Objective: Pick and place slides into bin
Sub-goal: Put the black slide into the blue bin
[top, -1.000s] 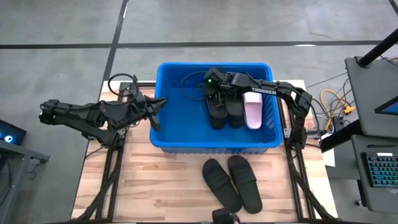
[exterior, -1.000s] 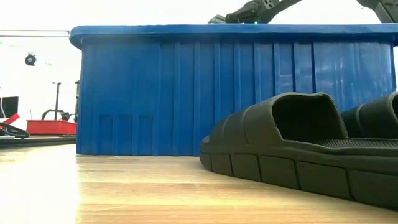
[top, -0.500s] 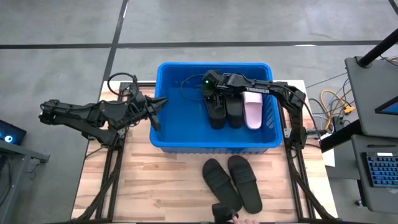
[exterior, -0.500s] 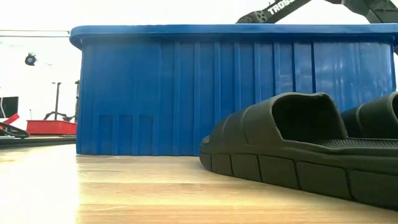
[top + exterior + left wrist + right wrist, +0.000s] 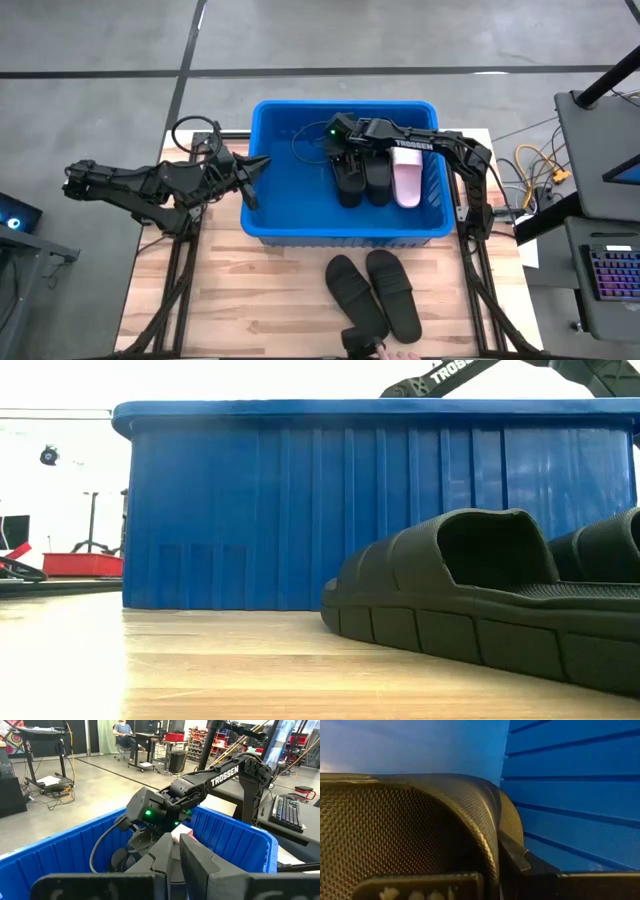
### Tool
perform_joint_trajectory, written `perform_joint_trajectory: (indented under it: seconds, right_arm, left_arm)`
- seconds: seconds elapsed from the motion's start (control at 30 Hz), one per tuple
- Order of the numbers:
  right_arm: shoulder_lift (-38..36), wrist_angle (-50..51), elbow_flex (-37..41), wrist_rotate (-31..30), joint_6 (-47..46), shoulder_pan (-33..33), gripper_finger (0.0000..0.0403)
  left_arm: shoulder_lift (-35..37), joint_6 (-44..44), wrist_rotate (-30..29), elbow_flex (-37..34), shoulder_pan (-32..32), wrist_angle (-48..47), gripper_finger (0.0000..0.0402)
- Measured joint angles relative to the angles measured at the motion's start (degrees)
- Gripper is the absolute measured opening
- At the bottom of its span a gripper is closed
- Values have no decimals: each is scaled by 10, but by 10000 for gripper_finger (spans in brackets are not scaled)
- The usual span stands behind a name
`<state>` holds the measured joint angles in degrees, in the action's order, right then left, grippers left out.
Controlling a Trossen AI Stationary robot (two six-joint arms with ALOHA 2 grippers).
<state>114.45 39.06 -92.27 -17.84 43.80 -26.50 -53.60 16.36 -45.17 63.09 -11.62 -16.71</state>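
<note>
High view shows the right gripper (image 5: 345, 148) reaching down inside the blue bin (image 5: 283, 222), over the strap end of the leftmost black slide (image 5: 348, 178), with its fingers pressed together; whether they pinch that slide's edge cannot be told, though the right wrist view is filled by a textured black surface (image 5: 405, 830) close against the fingers and the bin's blue wall behind. Compared with a second ago, the wrist has slid a little toward the bin's left side and then held, while the three slides in the bin, two black and one pale pink slide (image 5: 406, 180), lie side by side as they did. That reads as a placement being finished or nudged straight rather than a new pick. Two more black slides (image 5: 373, 295) wait on the wooden table (image 5: 260, 300) in front of the bin, untouched. Left gripper (image 5: 250, 180) hangs closed and empty with its fingertips over the bin's left rim.
</note>
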Motion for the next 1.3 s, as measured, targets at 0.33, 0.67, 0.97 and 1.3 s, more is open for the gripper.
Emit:
perform_joint_trajectory:
  seconds: [0.33,0.67,0.97,1.3]
  right_arm:
    - [0,14,2,-2,-2,0,74]
    - [-5,60,-8,1,-33,-1,176]
    - [-6,181,-83,44,-99,-1,237]
    - [-7,239,-113,45,-83,-1,265]
  left_arm:
    - [0,23,-1,0,0,0,20]
    - [0,29,-1,0,0,1,20]
    - [0,28,0,0,0,24,20]
    - [0,28,-1,0,0,28,20]
